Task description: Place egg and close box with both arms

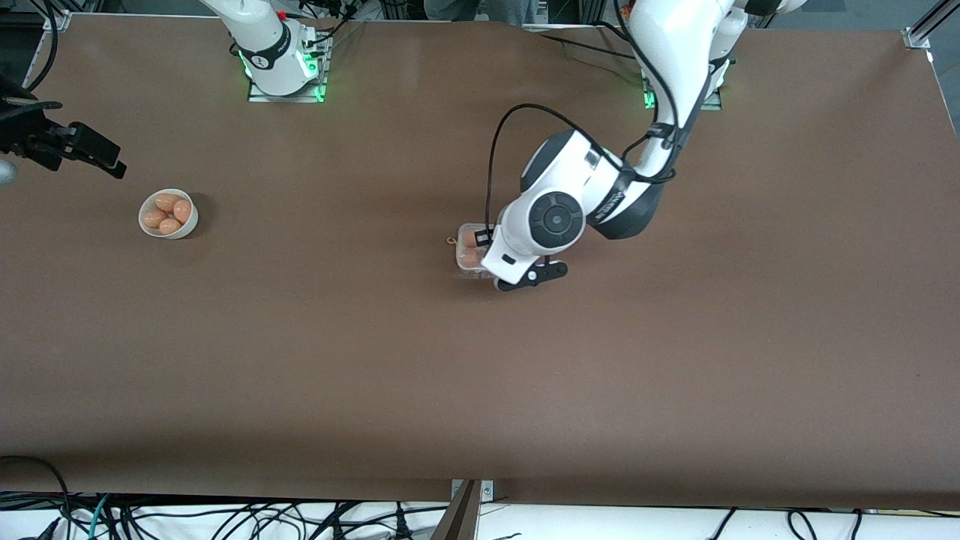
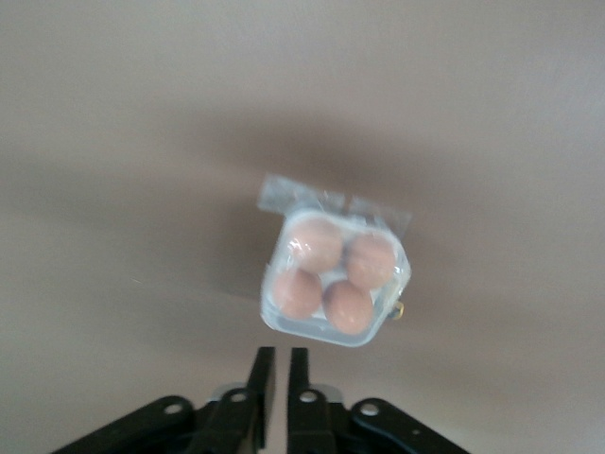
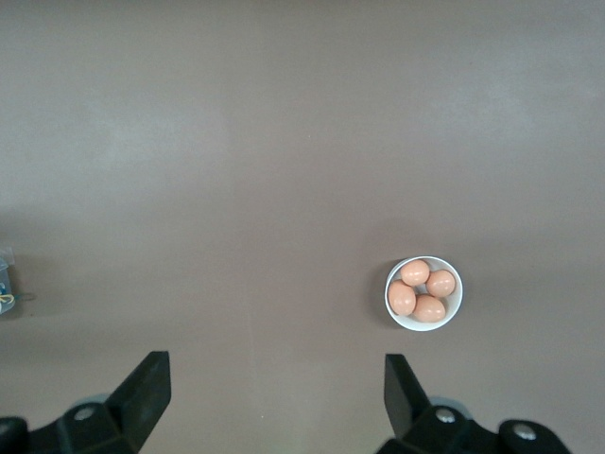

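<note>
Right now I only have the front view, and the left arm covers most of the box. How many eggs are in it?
Observer: The left wrist view shows the box with four eggs, one in every cell.
Operator: Is the left gripper holding anything?
Observer: No. The left gripper hangs over the table beside the box, fingers almost together, nothing between them.
Operator: And the right gripper?
Observer: In the right wrist view the right gripper is wide open and empty, over the table near the bowl.
</note>
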`<state>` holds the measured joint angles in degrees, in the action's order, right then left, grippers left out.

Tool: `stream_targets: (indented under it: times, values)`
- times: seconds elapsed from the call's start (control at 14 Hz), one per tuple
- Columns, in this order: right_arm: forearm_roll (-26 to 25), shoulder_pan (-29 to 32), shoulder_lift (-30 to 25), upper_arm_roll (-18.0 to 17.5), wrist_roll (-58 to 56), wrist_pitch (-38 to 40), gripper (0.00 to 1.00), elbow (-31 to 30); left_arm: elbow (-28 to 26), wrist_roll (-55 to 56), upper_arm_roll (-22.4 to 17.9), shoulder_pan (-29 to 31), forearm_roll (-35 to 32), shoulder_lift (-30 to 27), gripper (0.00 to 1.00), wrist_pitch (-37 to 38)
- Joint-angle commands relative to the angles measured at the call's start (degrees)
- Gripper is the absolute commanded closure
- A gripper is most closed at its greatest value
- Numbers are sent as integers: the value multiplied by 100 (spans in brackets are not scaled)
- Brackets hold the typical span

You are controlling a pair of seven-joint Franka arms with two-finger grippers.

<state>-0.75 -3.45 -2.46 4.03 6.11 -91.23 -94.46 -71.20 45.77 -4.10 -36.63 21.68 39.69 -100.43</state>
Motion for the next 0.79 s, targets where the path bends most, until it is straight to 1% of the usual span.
stream_targets:
  times: [0.0,0.14,0.21,0.36,0.43,0.5,0.57,0.64,0.71]
  values:
    - [-13,90,166,-69,-22,79,0,209,88,-85,-695,16,-268,-434,36,706]
    - [-4,72,245,-78,-13,97,0,288,254,-611,-1170,42,-567,-759,23,1224]
    - [-4,55,246,-78,-13,106,0,288,377,-875,-1398,60,-786,-778,15,1523]
    - [-4,72,254,-78,5,114,0,288,772,-1437,-1847,95,-1069,-787,4,1955]
    - [-4,55,254,-78,5,106,0,288,948,-1649,-2171,95,-1069,-787,0,2096]
    - [-4,55,254,-78,22,106,0,288,1045,-1772,-2487,95,-1070,-787,0,2219]
    - [-4,55,254,-78,22,106,0,288,1107,-1869,-2691,104,-1061,-831,0,2264]
    - [-4,55,254,-78,31,106,0,288,1108,-2018,-2815,147,-1061,-961,0,2273]
    - [-4,55,254,-78,31,97,0,297,1108,-2229,-2842,313,-1061,-1032,0,2273]
